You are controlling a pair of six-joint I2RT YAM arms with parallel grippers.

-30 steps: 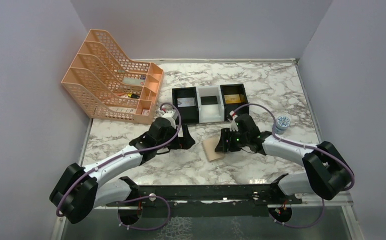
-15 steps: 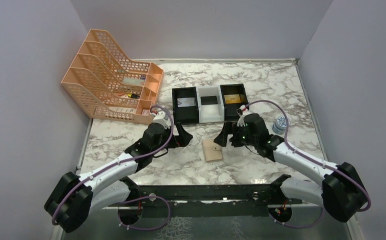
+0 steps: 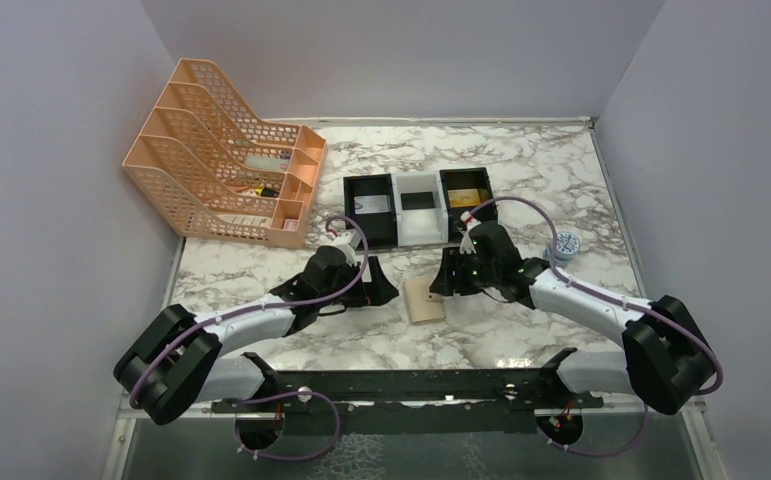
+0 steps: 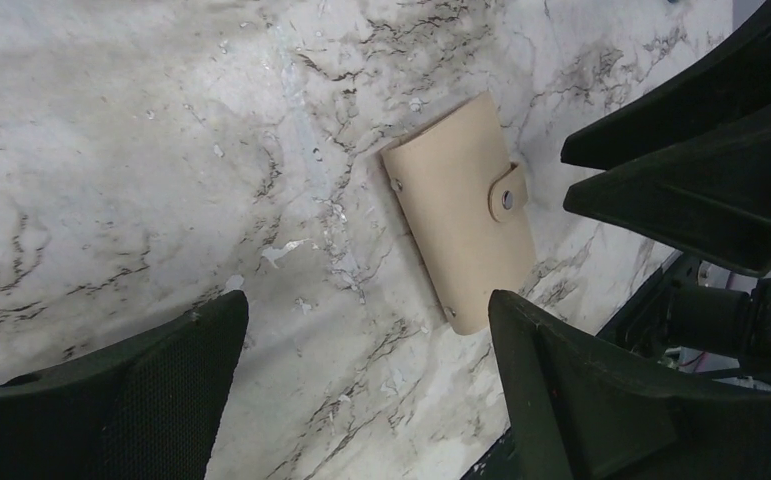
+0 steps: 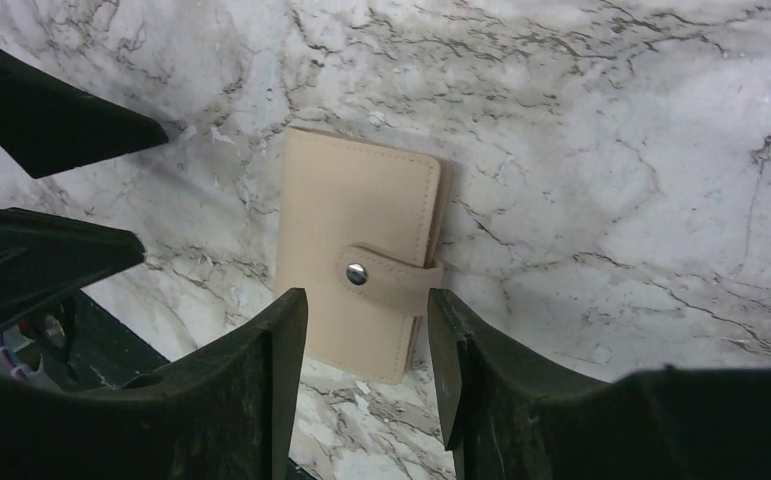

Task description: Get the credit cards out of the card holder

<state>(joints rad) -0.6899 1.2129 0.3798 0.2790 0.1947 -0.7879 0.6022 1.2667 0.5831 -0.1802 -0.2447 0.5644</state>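
The card holder is a small tan wallet, folded shut with a snap strap, lying flat on the marble table between the two arms. It shows in the left wrist view and the right wrist view. My left gripper is open and empty, just left of it, its fingers wide apart. My right gripper is open and empty, just above the holder's right side, one finger on each side of the strap. No cards show outside the holder.
Three small trays stand behind the holder: black, white and black, with a card-like item in each outer one. An orange mesh file rack stands at the back left. A small round tin sits at the right.
Both grippers pulled back from the card holder, then came in toward it again. The holder lies flat and shut.
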